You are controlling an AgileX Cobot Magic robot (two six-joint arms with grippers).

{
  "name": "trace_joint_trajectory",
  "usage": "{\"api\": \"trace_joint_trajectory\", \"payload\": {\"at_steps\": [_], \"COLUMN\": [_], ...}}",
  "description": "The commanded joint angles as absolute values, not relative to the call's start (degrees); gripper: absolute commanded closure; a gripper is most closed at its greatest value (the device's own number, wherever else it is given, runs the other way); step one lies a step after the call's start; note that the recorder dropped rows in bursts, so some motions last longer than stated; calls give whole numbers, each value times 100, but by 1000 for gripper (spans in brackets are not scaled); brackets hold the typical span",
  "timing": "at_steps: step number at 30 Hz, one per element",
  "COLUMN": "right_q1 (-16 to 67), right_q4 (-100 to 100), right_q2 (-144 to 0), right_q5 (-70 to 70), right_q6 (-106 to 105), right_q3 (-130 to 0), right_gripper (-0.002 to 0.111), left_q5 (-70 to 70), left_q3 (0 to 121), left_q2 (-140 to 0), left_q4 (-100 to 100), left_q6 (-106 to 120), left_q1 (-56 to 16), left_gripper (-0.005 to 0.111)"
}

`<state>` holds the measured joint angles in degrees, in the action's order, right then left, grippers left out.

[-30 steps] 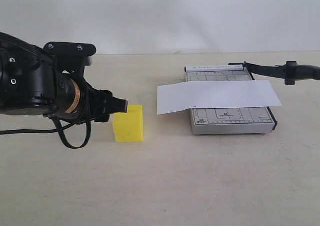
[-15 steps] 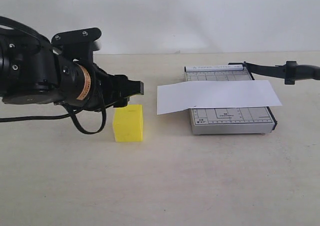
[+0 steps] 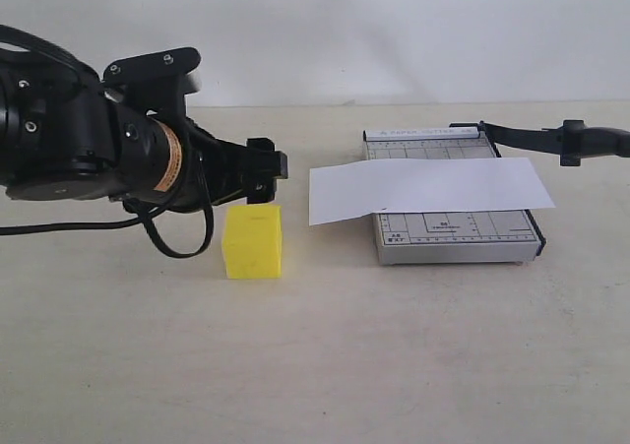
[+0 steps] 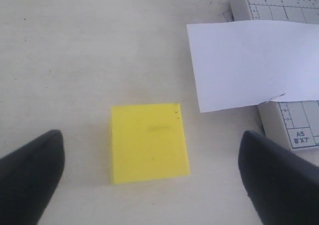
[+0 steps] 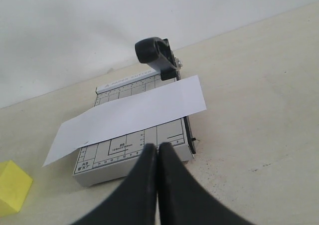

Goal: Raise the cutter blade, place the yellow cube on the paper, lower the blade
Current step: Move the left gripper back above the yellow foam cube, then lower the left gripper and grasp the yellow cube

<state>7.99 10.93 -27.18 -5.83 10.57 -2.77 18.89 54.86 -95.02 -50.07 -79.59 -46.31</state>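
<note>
**Exterior view.**
- Cutter blade (image 3: 551, 139): recorded lifted clear of the grey cutter base (image 3: 458, 239) and reaching off to the right. The raising step was judged done.
- Paper (image 3: 430, 188): laid across the base, overhanging on the left, with nothing set on it.
- Yellow cube (image 3: 252, 241): stood on the worktop (image 3: 345, 355), apart from the paper. Placing was judged not yet done, and lowering the blade likewise outstanding.
- Left end effector (image 3: 264, 176): held close above the cube and not seen to touch it.
- Right end effector: not shown in this view.
- Containers: none were found. The base carried the paper only.

**Left wrist view.**
- Fingers (image 4: 32, 172): spread wide, with nothing gripped.
- Yellow cube (image 4: 148, 142): seen in the gap between them, untouched, on bare worktop near the overhanging end of the paper (image 4: 249, 65).

**Right wrist view.**
- Right end effector (image 5: 158, 177): fingers pressed together, nothing seen between them, held away from the cutter.
- Cutter blade (image 5: 155, 55): its handle was seen raised above the far corner of the base (image 5: 134, 157).
- Paper (image 5: 132, 116): bare.
- Yellow cube (image 5: 12, 185): noted at the picture's edge, off the paper.
</note>
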Motion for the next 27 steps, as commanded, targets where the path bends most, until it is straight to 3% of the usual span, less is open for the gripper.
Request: {"api": "trace_joint_trajectory", "payload": {"at_steps": [1, 27], "right_q1": [795, 795], "right_q4": [1077, 1077], "right_q2": [-2702, -2702], "right_q5": [-658, -490], "right_q6": [1040, 1055], "right_q3": [-271, -271], "right_gripper": [109, 109], "left_q5": [1827, 2253], "left_q3": [5552, 6195], "left_q2": [-9691, -10715], "left_q4": [-4991, -4675], "left_q6": [-7923, -7149], "left_q1": [-4625, -4625], "left_gripper": [13, 11]}}
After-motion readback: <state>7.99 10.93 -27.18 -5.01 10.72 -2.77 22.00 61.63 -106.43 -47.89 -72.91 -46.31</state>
